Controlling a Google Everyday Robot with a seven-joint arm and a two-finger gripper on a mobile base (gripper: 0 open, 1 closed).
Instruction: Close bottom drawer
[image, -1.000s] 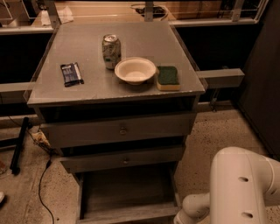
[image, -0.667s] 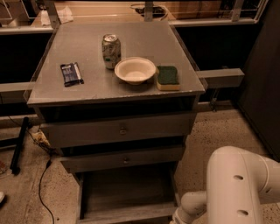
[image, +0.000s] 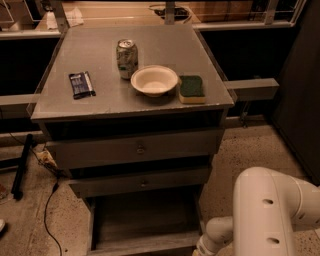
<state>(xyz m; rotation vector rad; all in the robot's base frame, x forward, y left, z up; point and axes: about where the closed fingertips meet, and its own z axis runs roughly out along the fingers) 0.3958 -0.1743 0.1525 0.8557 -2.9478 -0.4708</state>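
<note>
The bottom drawer (image: 145, 220) stands pulled out at the foot of the grey cabinet, its plank floor bare and its front edge (image: 142, 246) at the picture's lower border. Above it sit the mid-width drawer front (image: 142, 182) and the widest drawer front (image: 137, 147), both pushed in further. My white arm (image: 265, 215) fills the lower right corner, reaching down beside the drawer's right front corner. The gripper itself is below the picture's edge and out of view.
On the cabinet top (image: 100, 105) lie a dark snack packet (image: 81, 84), a soda can (image: 127, 58), a white bowl (image: 154, 80) and a green sponge (image: 191, 88). A cable (image: 47, 210) and a black bar (image: 22, 165) lie on the floor at left. A dark wall (image: 300, 100) stands at right.
My arm has shifted a little to the left, toward the bottom drawer's right front corner. The drawers and the things on top have not moved.
</note>
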